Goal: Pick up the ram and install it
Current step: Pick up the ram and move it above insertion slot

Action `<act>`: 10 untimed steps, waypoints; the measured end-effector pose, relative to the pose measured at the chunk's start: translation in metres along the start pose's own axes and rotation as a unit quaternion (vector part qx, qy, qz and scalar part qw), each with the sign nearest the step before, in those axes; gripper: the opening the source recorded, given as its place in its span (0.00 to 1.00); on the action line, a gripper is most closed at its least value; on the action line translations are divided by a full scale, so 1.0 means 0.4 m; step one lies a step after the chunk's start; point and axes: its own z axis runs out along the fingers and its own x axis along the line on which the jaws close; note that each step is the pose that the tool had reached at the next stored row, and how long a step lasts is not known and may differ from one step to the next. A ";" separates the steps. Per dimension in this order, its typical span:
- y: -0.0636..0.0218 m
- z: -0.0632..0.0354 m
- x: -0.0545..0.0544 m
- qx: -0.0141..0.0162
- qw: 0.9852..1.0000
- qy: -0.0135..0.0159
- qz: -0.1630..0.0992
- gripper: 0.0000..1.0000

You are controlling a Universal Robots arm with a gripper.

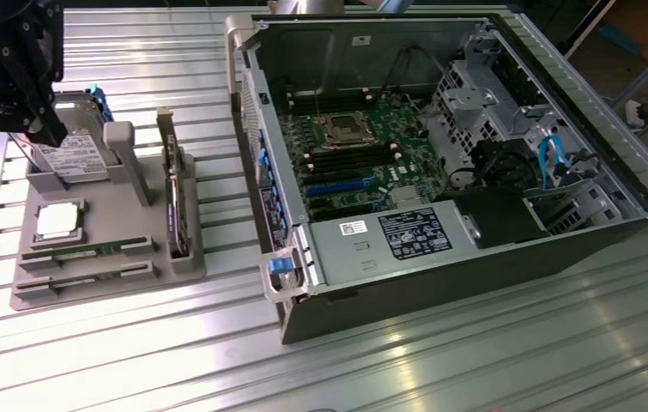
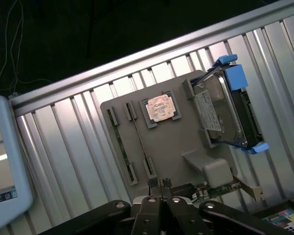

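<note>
Closed, empty claw (image 1: 49, 135) hangs over a grey tray (image 1: 118, 225). In the exterior view, the ram (image 1: 83, 251) lies in the tray at six o'clock from the claw.

The table (image 1: 439, 360) is ribbed metal with a brushed, silvery sheen. The tray (image 1: 118, 219) is smooth, matt grey plastic. The ram sticks (image 1: 72, 251) are bare green circuit board. The drive (image 2: 218, 112) has a shiny metal face, a paper label and blue plastic clips (image 2: 233, 76). The case (image 1: 336, 51) is dull grey sheet metal inside.
</note>
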 end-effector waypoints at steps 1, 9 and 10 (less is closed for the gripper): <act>0.000 0.000 0.000 0.000 1.000 0.000 -0.005 0.11; 0.000 0.000 0.000 0.000 0.999 0.002 -0.037 0.11; 0.000 0.000 0.000 -0.001 0.999 0.002 -0.041 0.11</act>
